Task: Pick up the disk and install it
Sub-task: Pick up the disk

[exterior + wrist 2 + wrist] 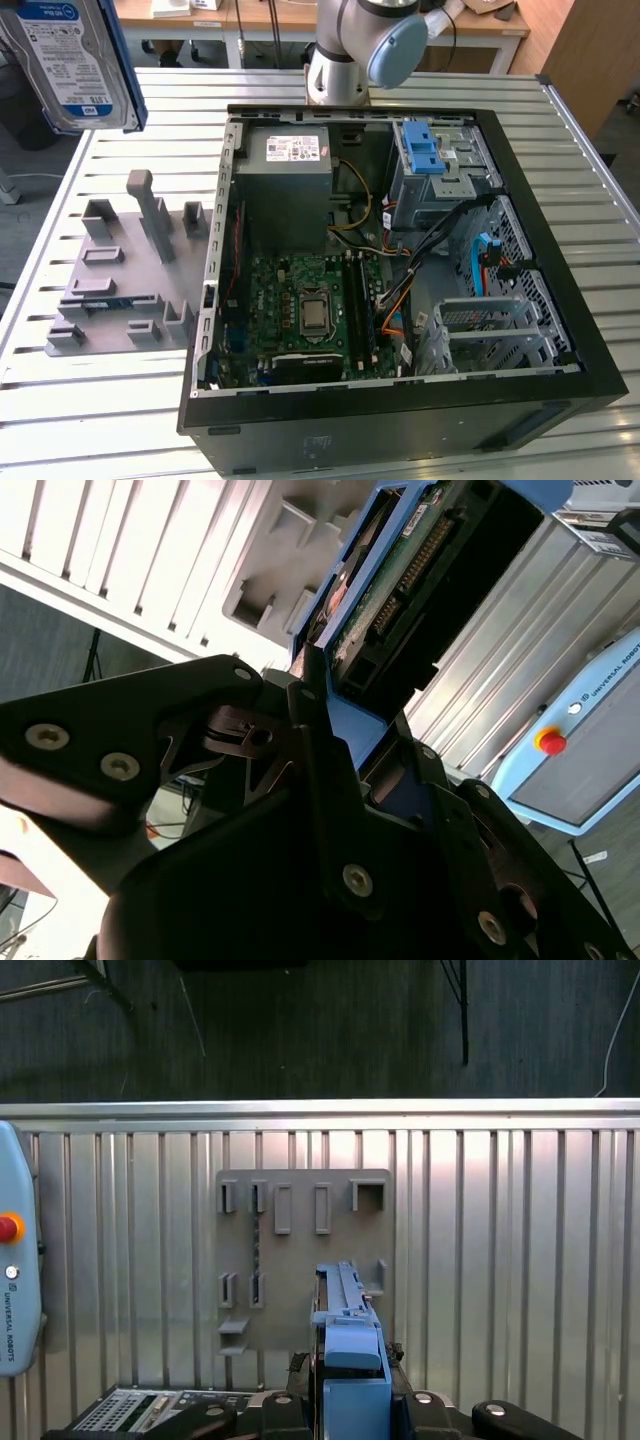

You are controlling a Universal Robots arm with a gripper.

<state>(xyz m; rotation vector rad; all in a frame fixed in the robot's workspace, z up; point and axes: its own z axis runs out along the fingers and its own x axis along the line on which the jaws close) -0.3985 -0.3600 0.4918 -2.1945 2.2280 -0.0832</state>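
Note:
The disk [62,58] hangs high at the exterior view's left, well above the slatted table, its white-and-blue label and blue carrier edge showing. In the second wrist view my gripper [352,725] is shut on the disk [420,570] by the blue carrier, and the drive's green circuit board and connector face the camera. The first wrist view shows the disk [345,1325] edge-on between the black fingers [300,1365], straight above the grey holder plate [300,1260].
An open computer case [210,300] lies on the slatted table [120,400], with a grey drive cage with a blue handle [425,160] and a power supply box [290,185] inside. The arm's base [340,60] stands behind it. A pendant [12,1280] lies beside the holder.

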